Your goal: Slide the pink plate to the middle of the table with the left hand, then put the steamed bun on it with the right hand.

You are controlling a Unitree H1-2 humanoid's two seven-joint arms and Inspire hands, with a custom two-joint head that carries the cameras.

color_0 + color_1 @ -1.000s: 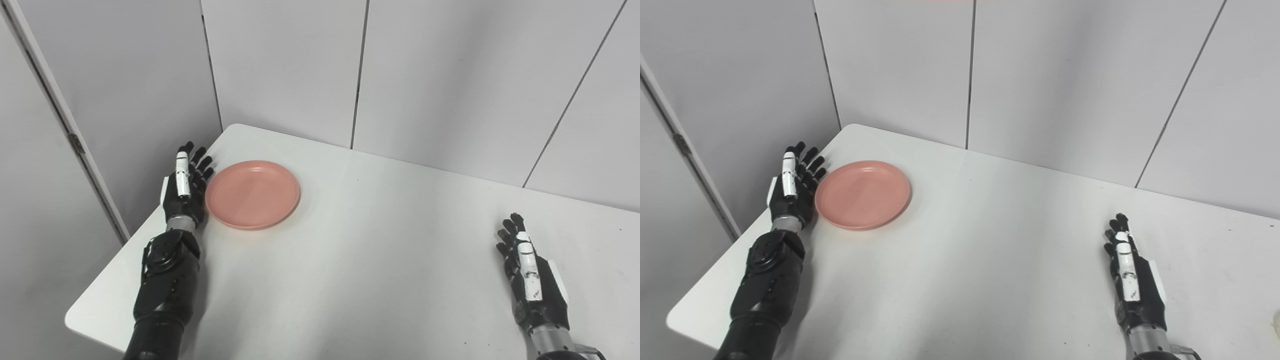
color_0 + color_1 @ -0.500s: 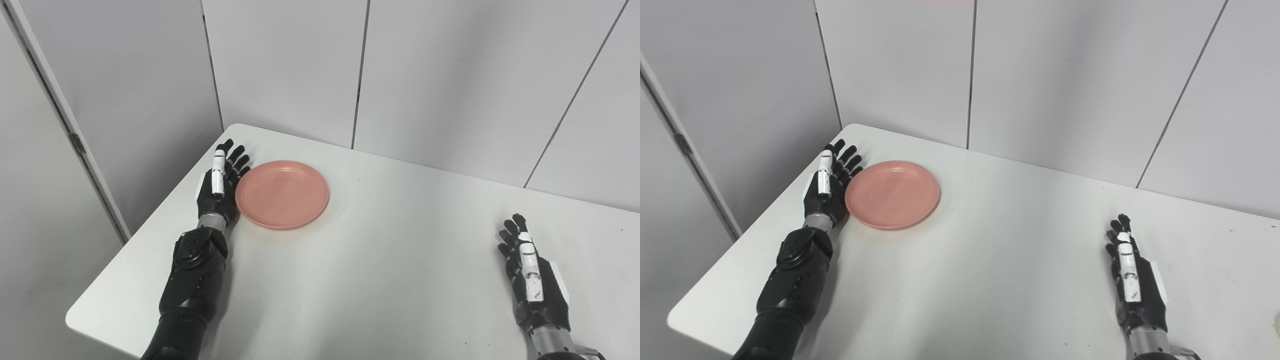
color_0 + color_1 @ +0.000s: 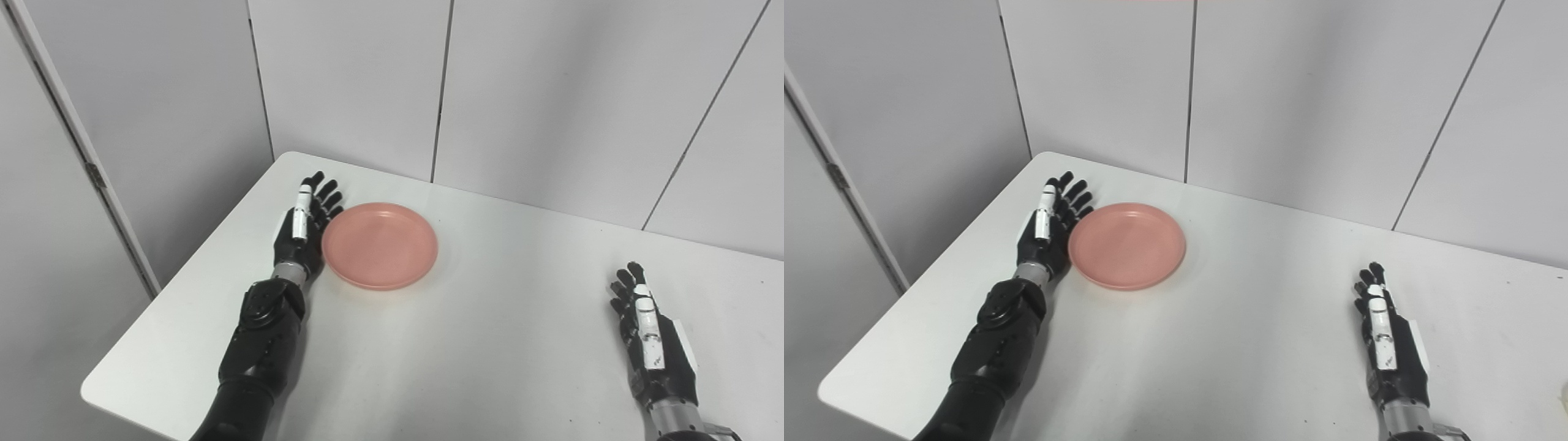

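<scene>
Left hand [image 3: 301, 229] standing edge-on against the pink plate [image 3: 380, 245], palm side and contact with the rim not visible, right forearm cut off by the bottom edge, pale object [image 3: 1564, 395] clipped by the right edge of the right eye view, identity indeterminable.

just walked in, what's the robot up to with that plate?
The left robot hand is open and flat against the left edge of the pink plate, pushing it across the white table toward the middle. The plate is empty and sits left of centre. The right robot hand rests open near the table's right side, holding nothing. A pale sliver at the right eye view's far right edge may be the bun, but it's too cut off to tell.
</scene>
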